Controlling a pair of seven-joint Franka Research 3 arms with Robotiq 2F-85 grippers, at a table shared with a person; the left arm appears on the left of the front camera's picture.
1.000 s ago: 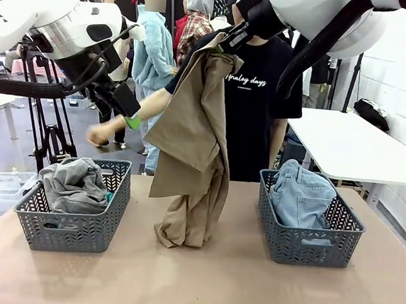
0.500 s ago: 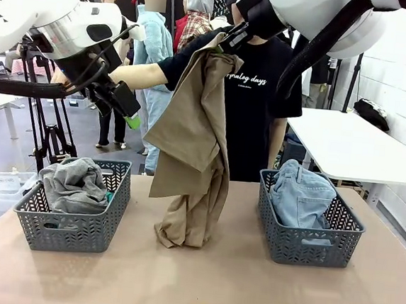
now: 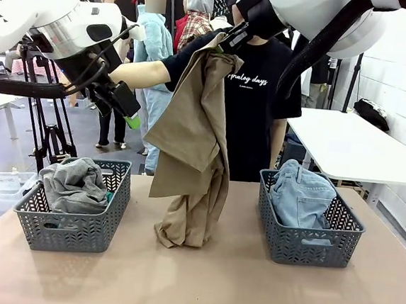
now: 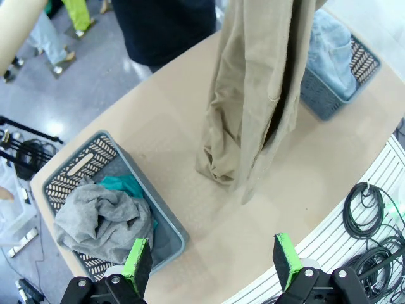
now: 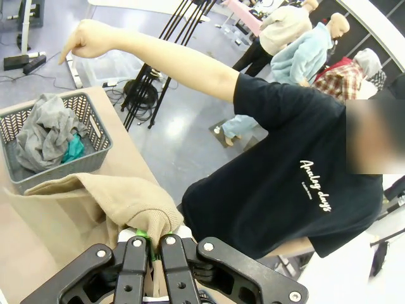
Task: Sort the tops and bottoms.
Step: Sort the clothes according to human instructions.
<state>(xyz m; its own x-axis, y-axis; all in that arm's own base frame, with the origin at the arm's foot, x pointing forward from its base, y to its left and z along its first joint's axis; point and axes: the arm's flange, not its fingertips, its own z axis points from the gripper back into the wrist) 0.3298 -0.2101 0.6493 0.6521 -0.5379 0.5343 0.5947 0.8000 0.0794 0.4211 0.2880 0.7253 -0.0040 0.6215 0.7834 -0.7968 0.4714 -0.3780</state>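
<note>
The right gripper [image 5: 149, 248] is high above the middle of the bench [image 3: 212, 288], and its jaws are closed tightly on the top edge of the tan khaki garment [image 3: 193, 147]. This garment hangs straight down from the gripper in long folds, and its lower end is bunched on the bench surface, between the two baskets. In the right wrist view the cloth is pinched between the two black fingers [image 5: 131, 266], with a little of the green pad visible there.

The left gripper [image 4: 213, 261] is raised at the left side, above the left basket [image 3: 75, 228]. Its jaws are wide apart and hold nothing; the green pads [image 4: 137, 265] are clearly separated in the left wrist view.

The left basket is grey and stands at the left side of the bench. The heather grey garment [image 3: 73, 183] lies crumpled in it, and the teal green garment [image 4: 126, 188] is partly visible beside and under it. The right basket [image 3: 308, 245] stands at the right side and contains the light blue denim shorts [image 3: 300, 195], piled above its rim.

A person in a black T-shirt [image 3: 253, 106] stands at the far side of the bench, behind the hanging garment. One arm [image 5: 164, 60] of the person is stretched out to the side, and the hand [image 5: 88, 39] points down.
</note>
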